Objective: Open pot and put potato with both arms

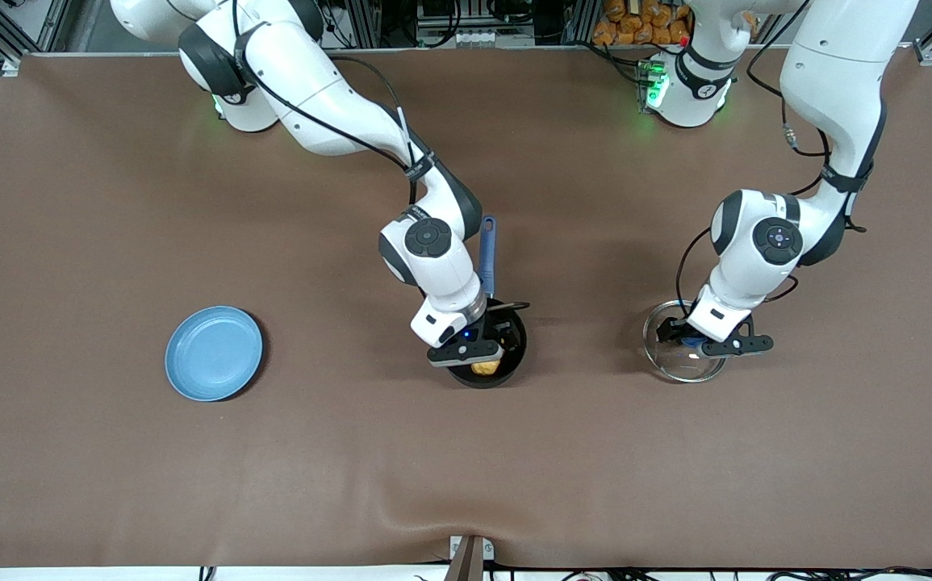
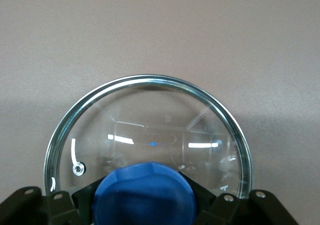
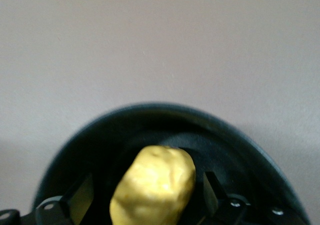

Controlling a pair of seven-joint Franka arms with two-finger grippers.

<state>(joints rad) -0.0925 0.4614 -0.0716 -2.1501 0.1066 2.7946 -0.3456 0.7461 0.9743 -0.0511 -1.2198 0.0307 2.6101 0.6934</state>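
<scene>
So the potato [image 3: 152, 187] sits inside the pot [image 1: 512, 359] mid-tabletop, right gripper [image 1: 482, 355] spread open around it, so lift straight up without nudging it, while the left gripper [image 1: 704, 345] opens around the glass lid's [image 2: 150, 130] blue knob [image 2: 145, 195].

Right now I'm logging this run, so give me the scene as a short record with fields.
pot: open, mid-table, blue handle pointing toward the robots' bases
potato: inside the pot
right gripper: in the pot, jaws spread either side of the potato
glass lid: flat on the table toward the left arm's end
left gripper: opening around the lid's blue knob
blue plate: toward the right arm's end
</scene>
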